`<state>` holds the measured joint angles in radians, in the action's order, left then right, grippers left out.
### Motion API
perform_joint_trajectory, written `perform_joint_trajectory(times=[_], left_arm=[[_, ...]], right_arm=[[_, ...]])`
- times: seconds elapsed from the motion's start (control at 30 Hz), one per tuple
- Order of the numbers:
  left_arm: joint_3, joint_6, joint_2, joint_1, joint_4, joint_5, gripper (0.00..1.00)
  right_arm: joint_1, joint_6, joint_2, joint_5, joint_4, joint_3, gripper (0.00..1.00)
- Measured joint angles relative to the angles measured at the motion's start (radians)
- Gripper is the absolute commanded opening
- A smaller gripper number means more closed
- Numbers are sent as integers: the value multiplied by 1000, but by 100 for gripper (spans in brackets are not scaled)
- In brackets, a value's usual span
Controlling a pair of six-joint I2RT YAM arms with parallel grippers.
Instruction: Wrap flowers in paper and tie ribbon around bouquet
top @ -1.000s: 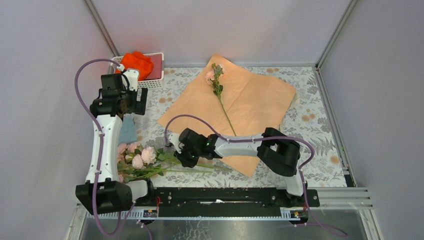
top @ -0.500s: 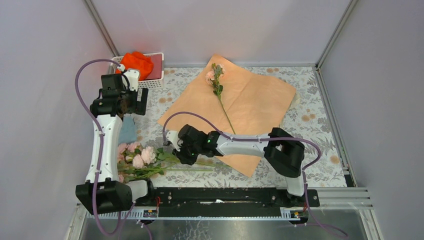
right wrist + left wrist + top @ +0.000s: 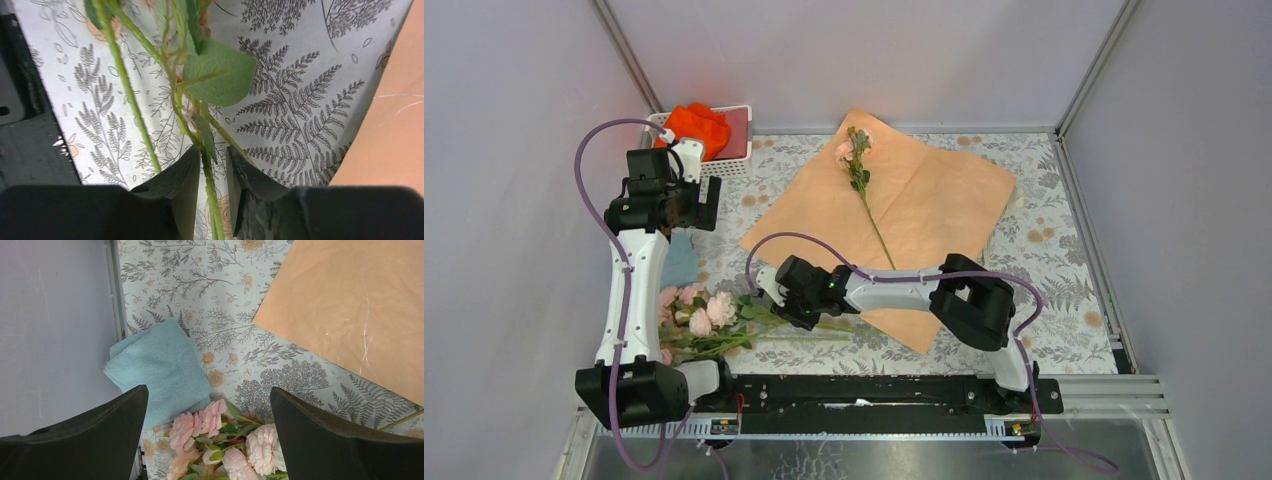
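The paper (image 3: 904, 215) lies flat with its peach-tan face up, and one pink rose (image 3: 852, 150) with a long stem rests on it. More flowers (image 3: 704, 315) lie in a pile at the near left, seen from above in the left wrist view (image 3: 220, 440). My right gripper (image 3: 776, 305) is low over their stems. Its jaws (image 3: 214, 152) stand narrowly open around one green stem (image 3: 210, 202), with a gap on the right side. My left gripper (image 3: 209, 392) hangs wide open high above the pile, holding nothing. No ribbon or bouquet is in view.
A folded light blue cloth (image 3: 160, 367) lies against the left wall beside the flowers. A white basket (image 3: 736, 160) with an orange-red cloth stands at the back left. Walls close in three sides, and a black rail (image 3: 864, 390) runs along the near edge.
My right gripper has stayed about where it was over the stems, and its jaws have parted slightly. The left arm has not moved.
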<state>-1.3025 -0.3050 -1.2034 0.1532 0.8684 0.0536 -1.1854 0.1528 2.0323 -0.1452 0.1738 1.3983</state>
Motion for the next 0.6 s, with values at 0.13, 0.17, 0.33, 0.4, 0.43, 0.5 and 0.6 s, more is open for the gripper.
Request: perform_joint_trajectory(times=[0.13,0.17,0.33,0.4,0.43,0.5,0.6], left_arm=[[0,0,0,0,0,6,99],[0,0,0,0,0,8,99],[0,0,0,0,0,20,99],[0,0,0,0,0,23,99],[0,0,0,0,0,26,99],[0,0,0,0,0,29,99],[0,0,0,0,0,32,99]], right_arm=[[0,2,25,22,2,0,28],[0,3,26,31,1,-1,27],[0,9,26,49,-10,-1,8],[0,9,26,47,-9,-1,8],[0,9,26,46,-7,-1,10],[0,8,22,40,-5,-1,11],[0,-2,-18,10,0,-13,9]])
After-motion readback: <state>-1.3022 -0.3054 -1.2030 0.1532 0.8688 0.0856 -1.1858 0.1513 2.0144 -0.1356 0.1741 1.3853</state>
